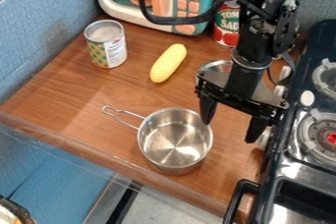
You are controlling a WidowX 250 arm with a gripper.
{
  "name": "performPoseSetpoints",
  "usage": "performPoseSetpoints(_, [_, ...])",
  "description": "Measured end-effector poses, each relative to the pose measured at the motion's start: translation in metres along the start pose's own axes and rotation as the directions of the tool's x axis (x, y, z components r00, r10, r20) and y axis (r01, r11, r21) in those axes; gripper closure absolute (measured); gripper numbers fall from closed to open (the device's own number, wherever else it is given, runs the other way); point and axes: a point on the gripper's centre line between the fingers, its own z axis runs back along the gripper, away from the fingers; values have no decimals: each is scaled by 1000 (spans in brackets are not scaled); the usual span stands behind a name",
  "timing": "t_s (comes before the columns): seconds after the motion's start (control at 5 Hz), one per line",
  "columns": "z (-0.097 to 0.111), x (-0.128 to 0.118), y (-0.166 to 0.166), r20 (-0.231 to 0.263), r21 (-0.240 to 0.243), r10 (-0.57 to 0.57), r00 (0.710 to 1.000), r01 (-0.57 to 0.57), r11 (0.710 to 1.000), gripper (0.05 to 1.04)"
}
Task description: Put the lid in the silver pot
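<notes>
Camera view: black gripper (232,123) is spread wide, empty, beside saucepan (175,140); saucepan could be knocked by low fingertip. Beyond saucepan, apparent lid (213,66) is partly hidden; grip could be lost on smooth edge. Countertop (72,110): wood-grained. Saucepan: round, shiny steel, wire-loop-handled. Lid: metallic, rounded.

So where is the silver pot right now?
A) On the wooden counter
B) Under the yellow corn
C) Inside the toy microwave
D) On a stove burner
A: the silver pot stands on the wooden counter, while the stove is off to the right in the picture and the yellow corn lies on the counter beyond the pot.
</notes>
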Motion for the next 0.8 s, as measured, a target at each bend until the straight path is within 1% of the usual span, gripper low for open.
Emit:
performPoseSetpoints(0.2, [-11, -3, 0, -36, 10, -3, 999, 3, 1000, 83])
performPoseSetpoints(0.4, [-10, 29, 8, 2, -19, 16, 1000, -16, 1000, 83])
performPoseSetpoints(0.6, [-8, 61, 21, 28, -34, 24, 999, -24, 999, 83])
performPoseSetpoints(0.8, [-8, 95, 30, 73, -63, 7, 997, -3, 998, 83])
